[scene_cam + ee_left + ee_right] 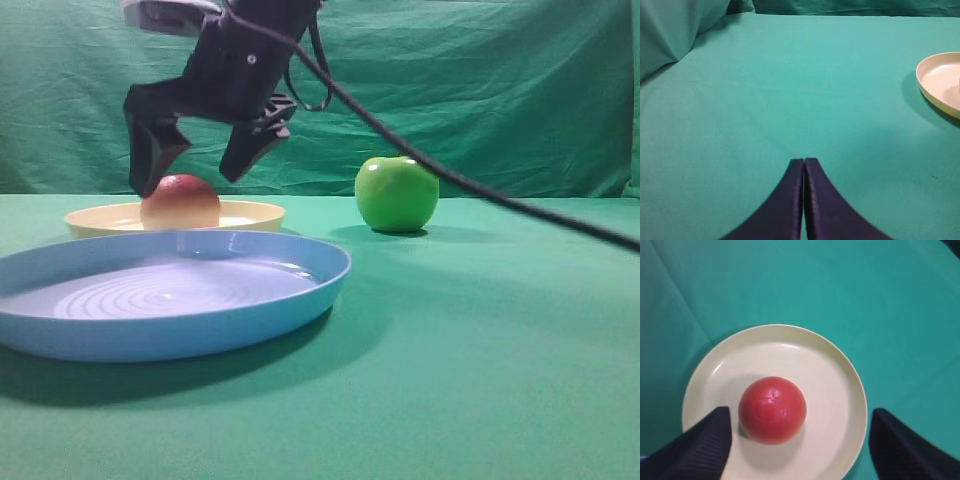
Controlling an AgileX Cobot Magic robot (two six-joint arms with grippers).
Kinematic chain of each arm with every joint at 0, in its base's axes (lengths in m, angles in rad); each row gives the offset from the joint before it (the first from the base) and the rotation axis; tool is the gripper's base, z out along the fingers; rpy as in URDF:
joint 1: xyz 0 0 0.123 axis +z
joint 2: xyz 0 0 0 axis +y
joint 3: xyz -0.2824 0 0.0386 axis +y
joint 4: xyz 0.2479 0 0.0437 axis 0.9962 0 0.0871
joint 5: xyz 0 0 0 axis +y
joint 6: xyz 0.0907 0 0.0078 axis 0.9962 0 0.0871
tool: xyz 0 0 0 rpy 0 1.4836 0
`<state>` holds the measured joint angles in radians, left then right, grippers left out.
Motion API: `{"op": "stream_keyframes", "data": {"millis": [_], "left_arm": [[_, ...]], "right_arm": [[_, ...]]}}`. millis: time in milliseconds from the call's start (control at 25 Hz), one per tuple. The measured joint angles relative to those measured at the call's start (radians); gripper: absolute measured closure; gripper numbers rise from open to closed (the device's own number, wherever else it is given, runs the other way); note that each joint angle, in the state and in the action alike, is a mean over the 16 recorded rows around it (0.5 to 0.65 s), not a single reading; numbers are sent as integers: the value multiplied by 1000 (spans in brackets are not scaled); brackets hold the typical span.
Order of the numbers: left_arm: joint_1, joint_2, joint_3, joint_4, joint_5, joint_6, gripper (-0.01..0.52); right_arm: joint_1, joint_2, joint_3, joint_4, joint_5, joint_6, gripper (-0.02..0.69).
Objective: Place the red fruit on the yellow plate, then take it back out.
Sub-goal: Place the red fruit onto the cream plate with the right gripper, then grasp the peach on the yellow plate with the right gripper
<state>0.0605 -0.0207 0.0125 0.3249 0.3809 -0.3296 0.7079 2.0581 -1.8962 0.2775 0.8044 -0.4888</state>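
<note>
Red fruit [772, 410] sits on yellow plate [835, 365], left of centre. Right gripper [800, 440] spread wide, holding nothing, offset right. Recentre over fruit, descend, close gently. Left gripper [804, 162] closed, idle.

Red fruit [772, 410] on yellow plate [840, 370]
</note>
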Motion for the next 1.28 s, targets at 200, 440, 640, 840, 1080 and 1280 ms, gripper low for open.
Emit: {"op": "stream_keyframes", "data": {"millis": [200,440,640,840,1080,1280], "left_arm": [[0,0,0,0,0,0,514],[0,0,0,0,0,0,514],[0,0,0,0,0,0,514],[0,0,0,0,0,0,514],[0,0,0,0,0,0,514],[0,0,0,0,0,0,514]], "right_arm": [[-30,-140,0,-5,139,103,479],[-52,-293,-1,-22,292,220,643],[-58,-414,-1,-43,384,274,665],[-58,-529,1,-77,439,334,665],[-58,-662,31,-136,465,408,665],[-58,-779,100,-213,470,475,665]]}}
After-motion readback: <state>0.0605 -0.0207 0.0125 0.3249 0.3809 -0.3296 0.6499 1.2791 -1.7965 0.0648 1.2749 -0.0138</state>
